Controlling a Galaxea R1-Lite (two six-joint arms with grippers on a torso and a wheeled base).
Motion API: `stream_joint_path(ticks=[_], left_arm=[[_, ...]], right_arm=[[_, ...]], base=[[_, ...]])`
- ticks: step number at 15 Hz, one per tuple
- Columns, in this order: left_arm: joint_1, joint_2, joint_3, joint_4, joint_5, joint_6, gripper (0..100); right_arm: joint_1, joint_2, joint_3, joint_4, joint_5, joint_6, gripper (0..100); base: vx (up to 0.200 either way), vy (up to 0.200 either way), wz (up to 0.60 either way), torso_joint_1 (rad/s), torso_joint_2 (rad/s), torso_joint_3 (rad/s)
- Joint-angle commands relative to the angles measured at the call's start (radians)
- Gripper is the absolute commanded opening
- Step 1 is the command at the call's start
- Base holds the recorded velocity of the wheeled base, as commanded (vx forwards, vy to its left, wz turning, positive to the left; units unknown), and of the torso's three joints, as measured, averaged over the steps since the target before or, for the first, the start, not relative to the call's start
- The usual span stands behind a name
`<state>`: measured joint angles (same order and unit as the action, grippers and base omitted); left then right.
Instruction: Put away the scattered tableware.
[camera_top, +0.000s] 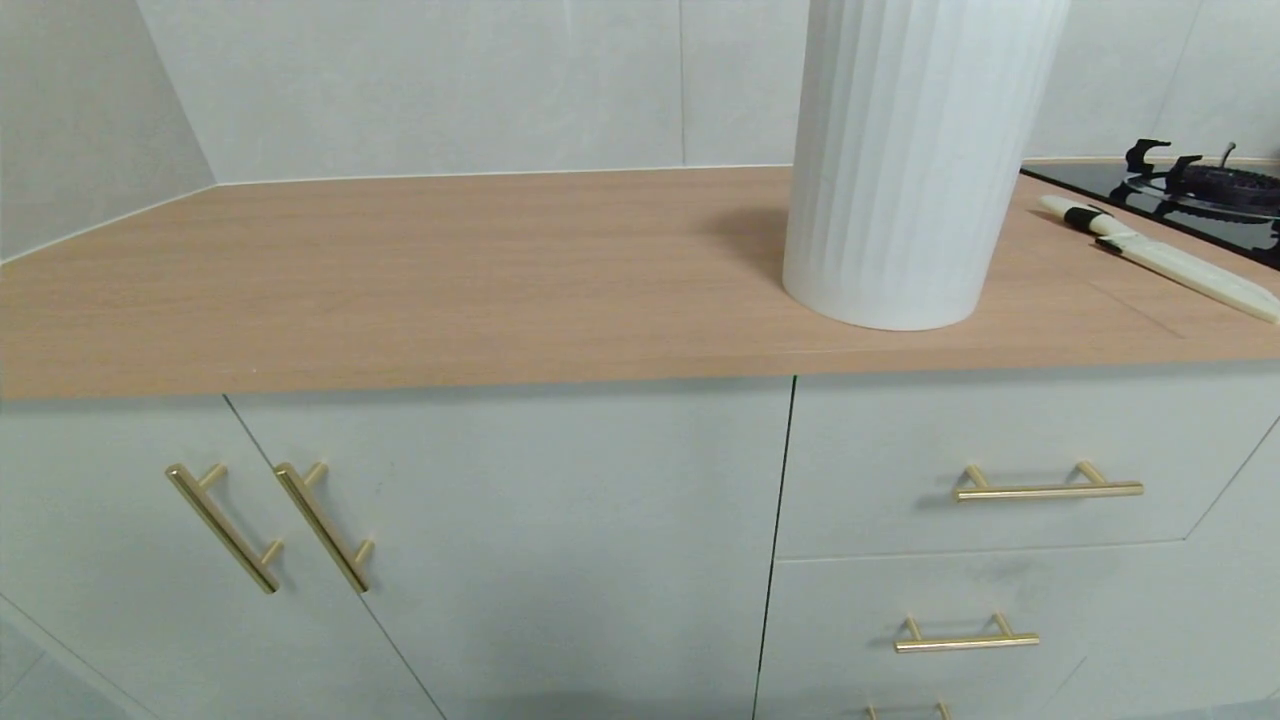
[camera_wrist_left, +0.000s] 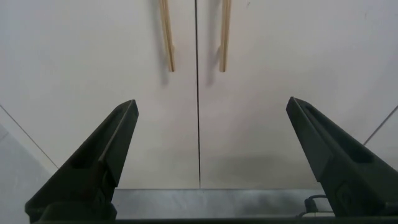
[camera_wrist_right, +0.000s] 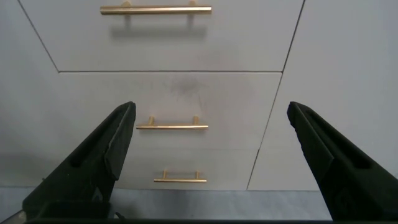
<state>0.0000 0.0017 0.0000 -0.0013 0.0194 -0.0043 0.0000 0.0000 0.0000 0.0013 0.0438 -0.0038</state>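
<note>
A cream knife with a black band lies on the wooden countertop at the far right, beside the hob. A tall white ribbed container stands on the counter right of centre. My left gripper is open and empty, facing two closed cabinet doors with gold handles. My right gripper is open and empty too, facing the drawer fronts with their gold handles.
A black gas hob sits at the counter's far right corner. Below the counter are two white doors with gold bar handles on the left and a stack of drawers on the right, all closed. Tiled walls bound the counter behind and at the left.
</note>
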Motion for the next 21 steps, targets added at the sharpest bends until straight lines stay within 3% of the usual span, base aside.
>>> stream_joint_path(ticks=[1, 4, 14, 21], left_arm=[[0.000, 0.001, 0.000, 0.000, 0.001, 0.000, 100], [0.000, 0.000, 0.000, 0.000, 0.001, 0.001, 100], [0.000, 0.001, 0.000, 0.000, 0.001, 0.001, 100], [0.000, 0.001, 0.000, 0.000, 0.001, 0.000, 100]], right_arm=[[0.000, 0.002, 0.000, 0.000, 0.001, -0.001, 100], [0.000, 0.002, 0.000, 0.000, 0.001, -0.001, 100], [0.000, 0.002, 0.000, 0.000, 0.001, -0.001, 100], [0.000, 0.002, 0.000, 0.000, 0.001, -0.001, 100]], base=[[0.000, 0.000, 0.00, 0.000, 0.00, 0.000], [0.000, 0.000, 0.00, 0.000, 0.00, 0.000], [0.000, -0.200, 0.00, 0.001, 0.00, 0.000], [0.000, 0.000, 0.00, 0.000, 0.00, 0.000]])
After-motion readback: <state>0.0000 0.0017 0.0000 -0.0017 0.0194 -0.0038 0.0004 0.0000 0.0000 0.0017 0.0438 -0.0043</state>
